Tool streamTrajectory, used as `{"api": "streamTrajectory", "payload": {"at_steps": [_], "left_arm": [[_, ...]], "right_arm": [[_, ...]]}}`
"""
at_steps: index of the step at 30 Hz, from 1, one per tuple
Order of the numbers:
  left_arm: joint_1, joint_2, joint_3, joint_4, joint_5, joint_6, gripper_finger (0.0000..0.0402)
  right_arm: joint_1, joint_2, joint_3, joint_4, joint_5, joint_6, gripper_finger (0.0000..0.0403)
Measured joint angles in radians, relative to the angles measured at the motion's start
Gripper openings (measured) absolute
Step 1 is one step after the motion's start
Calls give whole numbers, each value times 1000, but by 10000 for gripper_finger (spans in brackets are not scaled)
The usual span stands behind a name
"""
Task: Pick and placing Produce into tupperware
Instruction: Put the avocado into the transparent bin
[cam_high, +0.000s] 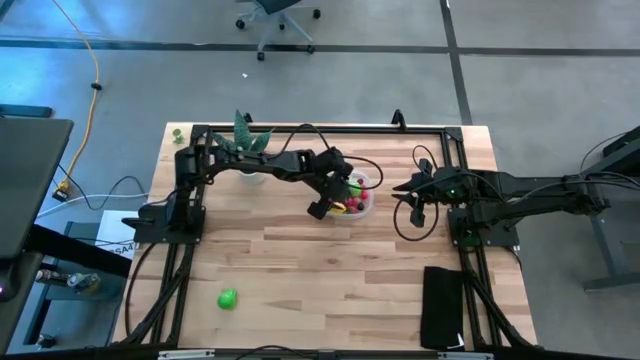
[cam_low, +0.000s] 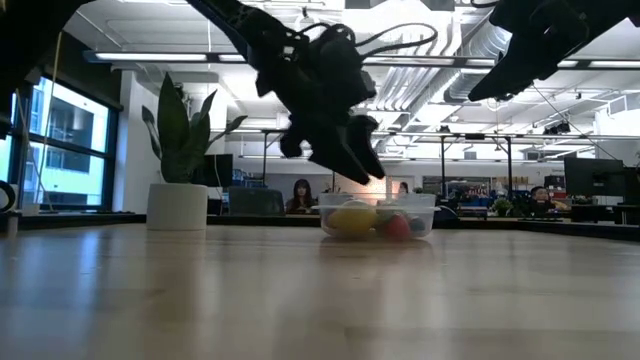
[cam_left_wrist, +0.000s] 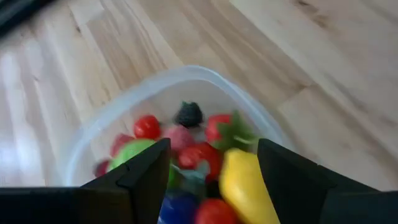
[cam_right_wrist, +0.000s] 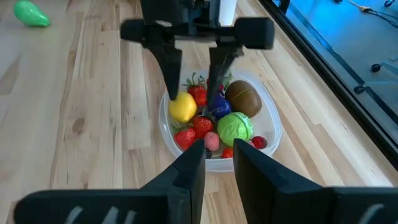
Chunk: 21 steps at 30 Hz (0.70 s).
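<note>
Step in hand: I judge this to be the release — my left gripper (cam_right_wrist: 194, 71) hangs directly over the tupperware (cam_high: 366, 182), fingers spread apart with nothing between them, the yellow lemon-like piece (cam_right_wrist: 183, 107) lying just under the tips.

Left gripper state: jaws parted, empty.

Right gripper: my right gripper (cam_high: 418, 212) waits above the table just beside the tupperware, on the right arm's side, fingers (cam_right_wrist: 188, 171) drawn close with only a narrow gap and nothing held.

Tupperware: clear, roundish, on the far middle of the wooden table (cam_high: 330, 270), already well filled.

Produce inside: red strawberry-like pieces (cam_right_wrist: 198, 95), a brown kiwi-like one (cam_right_wrist: 242, 98), a bright green round one (cam_right_wrist: 235, 127), something blue-purple near the middle, a small dark berry (cam_left_wrist: 189, 114).

Produce left out: one green piece (cam_high: 228, 298) lies alone near the table's front left, well apart from the tupperware.

Next move calls for: lifting my left gripper clear of the rim without nudging the pile — then reaching for that stray green piece.
</note>
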Motion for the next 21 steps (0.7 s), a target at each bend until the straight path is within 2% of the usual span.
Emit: {"api": "streamTrajectory", "payload": {"at_steps": [5,12,16,21], "left_arm": [[-19,-76,0,-191,4,-63,232],[-101,-238,0,-561,43,-110,232],[-210,-314,-1,-761,48,-140,232],[-403,-421,-80,-812,-32,-311,232]], "right_arm": [[0,0,0,0,0,0,73],[0,0,0,-1,0,0,73],[0,0,0,0,0,0,73],[0,0,0,0,0,0,73]]}}
